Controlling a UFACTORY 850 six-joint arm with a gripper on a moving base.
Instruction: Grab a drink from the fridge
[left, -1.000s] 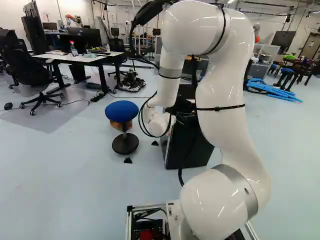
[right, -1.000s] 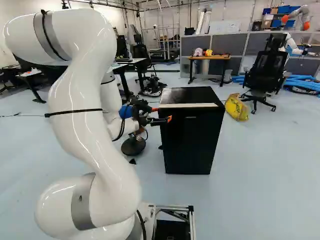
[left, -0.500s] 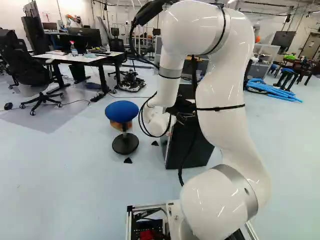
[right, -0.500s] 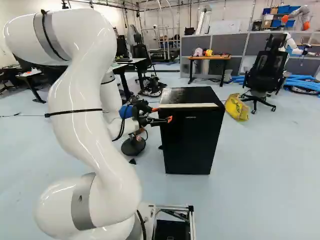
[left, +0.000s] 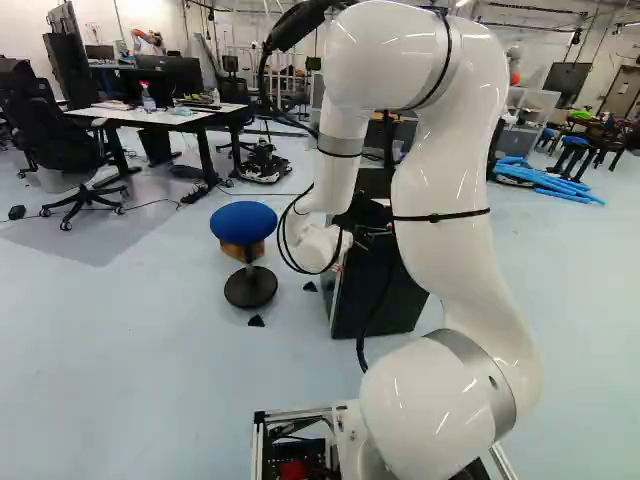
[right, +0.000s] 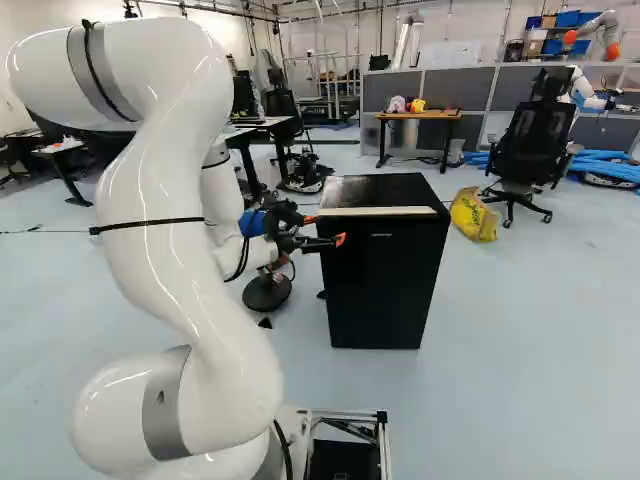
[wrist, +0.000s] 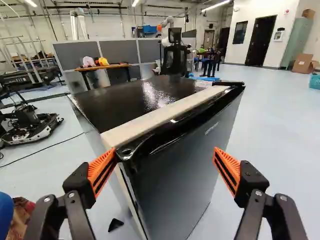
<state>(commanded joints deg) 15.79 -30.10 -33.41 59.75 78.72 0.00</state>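
Little changes: from the left of the right base view, the arm (right: 170, 200) keeps its pose; the gripper (wrist: 164, 149), spread and empty, is at the fridge (right: 385, 188); its door (right: 385, 290) stays shut. The drink, unseen, is presumably inside, awaiting door-opening.

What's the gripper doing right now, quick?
Gripper: open, holding nothing, its fingers spread wide at the closed fridge.
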